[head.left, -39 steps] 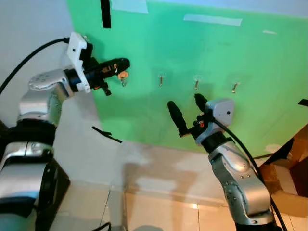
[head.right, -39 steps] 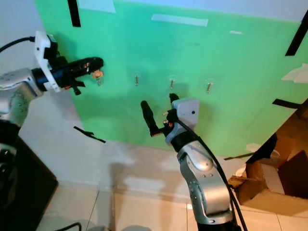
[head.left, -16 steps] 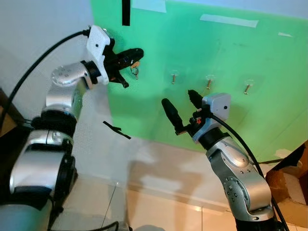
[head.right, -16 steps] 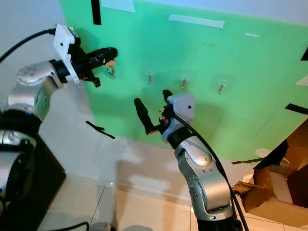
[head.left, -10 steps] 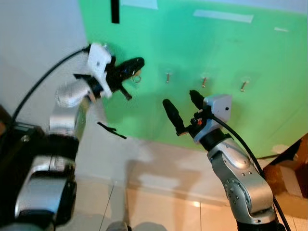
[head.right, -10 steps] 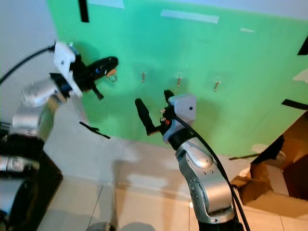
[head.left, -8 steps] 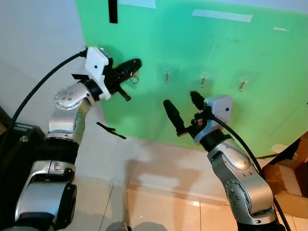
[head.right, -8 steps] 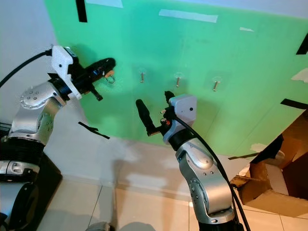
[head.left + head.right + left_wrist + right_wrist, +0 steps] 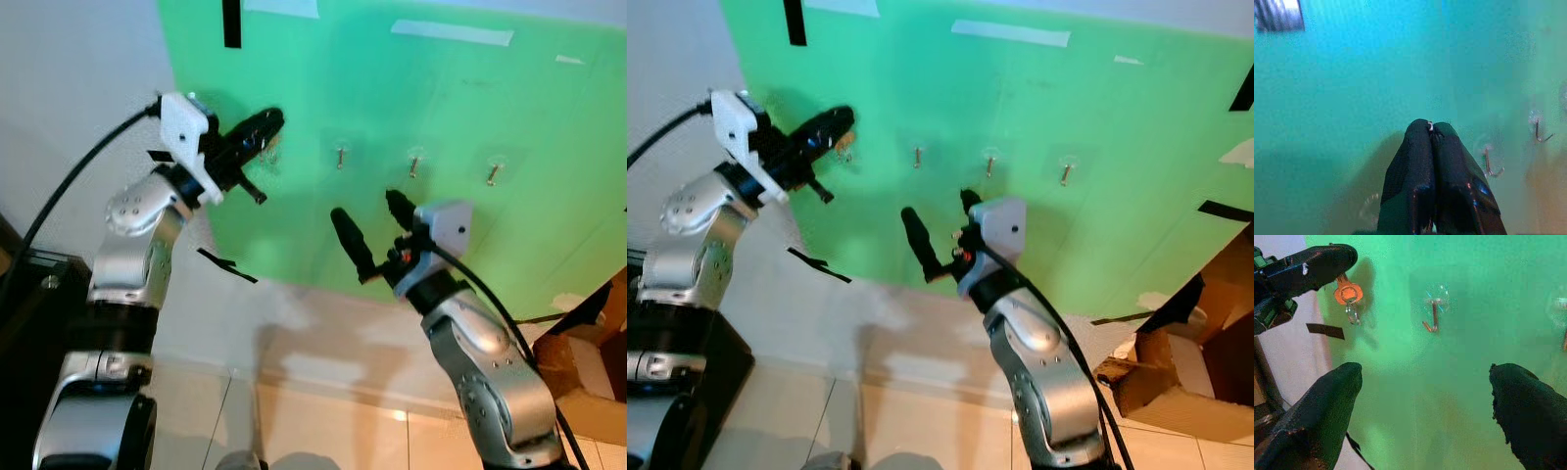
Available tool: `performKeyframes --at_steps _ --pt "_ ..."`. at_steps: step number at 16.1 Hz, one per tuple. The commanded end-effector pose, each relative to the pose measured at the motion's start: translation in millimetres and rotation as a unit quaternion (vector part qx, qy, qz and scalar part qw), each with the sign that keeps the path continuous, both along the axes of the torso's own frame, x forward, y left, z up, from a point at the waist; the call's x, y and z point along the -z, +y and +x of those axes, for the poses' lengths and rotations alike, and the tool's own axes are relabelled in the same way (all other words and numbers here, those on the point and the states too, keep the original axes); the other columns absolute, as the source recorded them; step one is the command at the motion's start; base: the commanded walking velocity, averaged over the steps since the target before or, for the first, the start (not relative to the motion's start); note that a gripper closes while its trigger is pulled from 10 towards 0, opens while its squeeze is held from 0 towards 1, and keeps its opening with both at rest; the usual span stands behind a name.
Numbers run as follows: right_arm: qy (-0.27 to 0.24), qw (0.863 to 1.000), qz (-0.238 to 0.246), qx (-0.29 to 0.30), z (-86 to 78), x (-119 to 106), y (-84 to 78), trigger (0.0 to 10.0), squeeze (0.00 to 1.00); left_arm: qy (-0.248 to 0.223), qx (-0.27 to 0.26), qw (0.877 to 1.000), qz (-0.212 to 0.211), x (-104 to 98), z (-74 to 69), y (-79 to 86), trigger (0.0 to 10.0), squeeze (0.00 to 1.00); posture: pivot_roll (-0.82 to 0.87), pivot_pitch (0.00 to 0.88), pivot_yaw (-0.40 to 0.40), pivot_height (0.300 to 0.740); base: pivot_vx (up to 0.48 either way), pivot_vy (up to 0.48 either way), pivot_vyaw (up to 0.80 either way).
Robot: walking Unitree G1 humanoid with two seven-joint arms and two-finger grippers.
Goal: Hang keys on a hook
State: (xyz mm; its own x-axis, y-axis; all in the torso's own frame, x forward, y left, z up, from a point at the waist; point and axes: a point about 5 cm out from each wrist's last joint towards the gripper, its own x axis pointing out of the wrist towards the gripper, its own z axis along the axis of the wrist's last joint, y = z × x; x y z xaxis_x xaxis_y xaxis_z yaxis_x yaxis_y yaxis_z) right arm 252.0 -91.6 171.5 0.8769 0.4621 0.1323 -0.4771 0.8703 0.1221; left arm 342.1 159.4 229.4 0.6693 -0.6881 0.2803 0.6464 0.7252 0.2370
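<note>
My left gripper (image 9: 271, 120) is raised against the green board (image 9: 441, 98), shut on a small copper key (image 9: 1346, 292) whose silver ring (image 9: 1353, 313) dangles below. The key (image 9: 265, 148) hangs just left of the leftmost hook (image 9: 340, 155). Two more small metal hooks (image 9: 413, 163) (image 9: 493, 172) follow to the right. In the left wrist view the closed fingers (image 9: 1422, 161) point at the board, with a hook (image 9: 1489, 164) beside them. My right gripper (image 9: 372, 220) is open and empty, held lower, below the hooks and short of the board.
The board is taped to a white wall with black tape strips (image 9: 231, 23). One loose strip (image 9: 225, 264) sits below my left arm. A dark cabinet (image 9: 24, 294) stands at the left, a cardboard box (image 9: 593, 338) at the lower right, tiled floor (image 9: 323, 431) below.
My left gripper has tilted upward and shifted slightly right with the key, staying close to the board. The right arm has barely moved. The camera has shifted a little.
</note>
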Motion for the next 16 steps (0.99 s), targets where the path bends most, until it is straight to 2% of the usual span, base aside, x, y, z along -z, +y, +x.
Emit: performKeyframes --at_steps 1,3,6,8,12,16 --pt "-0.020 1.000 0.000 0.002 -2.0 -7 -0.3 10.0 0.00 -0.008 0.001 1.000 -0.011 -5 -0.5 -0.1 10.0 0.00 0.01 0.000 -0.016 0.740 0.000 0.000 0.00" --pt "-0.024 1.000 0.008 0.001 -2.0 -7 2.2 10.0 0.00 -0.013 0.023 1.000 -0.003 -9 3.8 -11.0 10.0 0.00 0.02 0.000 -0.017 0.740 0.000 0.000 0.00" --pt "-0.030 1.000 0.009 0.000 -1.1 -7 3.3 10.0 0.00 -0.015 0.031 0.999 0.025 -8 6.9 -14.5 10.0 0.00 0.02 0.000 -0.013 0.740 0.000 0.000 0.00" --pt "-0.034 0.999 0.010 0.001 -0.5 -8 3.1 10.0 0.00 -0.017 0.030 0.998 0.047 -5 9.3 -10.3 10.0 0.00 0.02 0.000 -0.011 0.740 0.000 0.000 0.00" --pt "-0.038 0.999 0.012 -0.004 -1.7 -8 5.5 10.0 0.00 -0.012 0.005 0.997 0.074 1 11.6 10.0 10.0 0.00 0.02 0.000 -0.009 0.740 0.000 0.000 0.00" --pt "-0.026 0.998 -0.007 -0.051 -4.5 -5 11.4 10.0 0.00 -0.021 -0.016 0.997 0.078 -3 14.0 24.1 10.0 0.00 0.03 0.000 -0.015 0.740 0.000 0.000 0.00"
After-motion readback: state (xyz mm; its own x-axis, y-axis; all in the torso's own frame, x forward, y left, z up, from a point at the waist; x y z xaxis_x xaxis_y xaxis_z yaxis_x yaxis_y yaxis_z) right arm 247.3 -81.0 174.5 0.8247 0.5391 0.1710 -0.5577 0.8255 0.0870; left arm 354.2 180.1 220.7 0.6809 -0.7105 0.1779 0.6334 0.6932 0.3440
